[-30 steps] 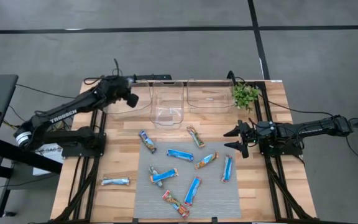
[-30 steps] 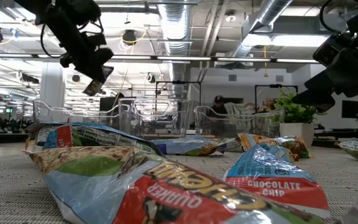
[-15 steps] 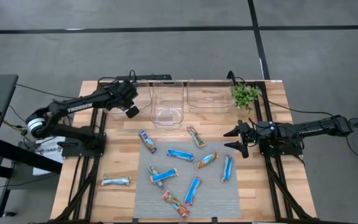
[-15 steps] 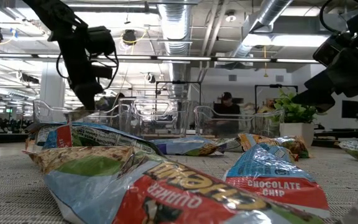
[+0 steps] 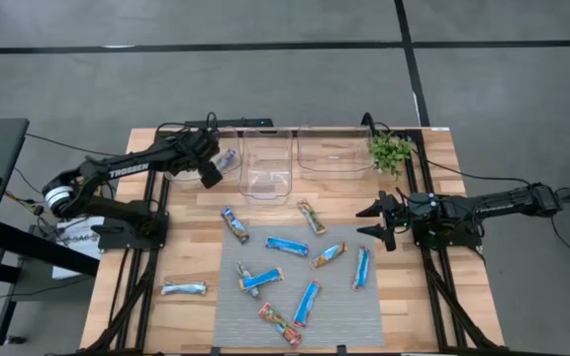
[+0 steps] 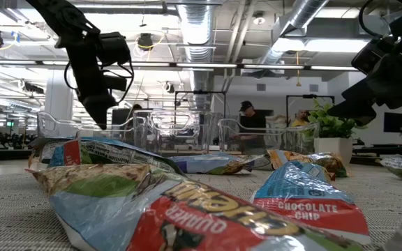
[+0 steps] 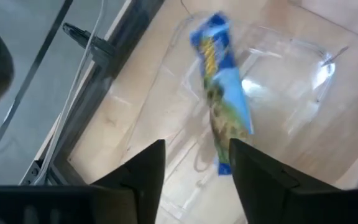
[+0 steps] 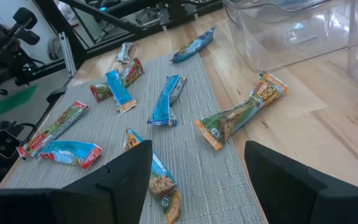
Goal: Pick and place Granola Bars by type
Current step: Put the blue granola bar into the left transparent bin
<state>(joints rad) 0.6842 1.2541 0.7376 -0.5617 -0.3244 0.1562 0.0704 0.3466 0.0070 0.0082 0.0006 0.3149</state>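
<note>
Several granola bars lie flat on the grey mat (image 5: 344,297), among them blue ones (image 5: 287,245) (image 8: 167,99) and orange-red ones (image 5: 329,255) (image 8: 238,115); one silver-blue bar (image 5: 183,288) lies on the wood at the mat's left. My left gripper (image 5: 209,176) (image 7: 196,149) is open above the left clear bin (image 5: 226,174). A blue bar (image 5: 228,158) (image 7: 219,106) is inside that bin, apart from the fingers. My right gripper (image 5: 362,222) (image 8: 197,162) is open and waits above the table's right side, pointing at the mat.
Three clear bins stand in a row at the far edge: the left one, a middle one (image 5: 267,166) and a right one (image 5: 332,153). A small green plant (image 5: 391,150) stands at the far right corner. People show in the room beyond the table (image 6: 248,118).
My left gripper moved toward the left bin, tipped downward over it and let go of a blue bar. That bar was between its fingers a second ago and now is inside the bin.
</note>
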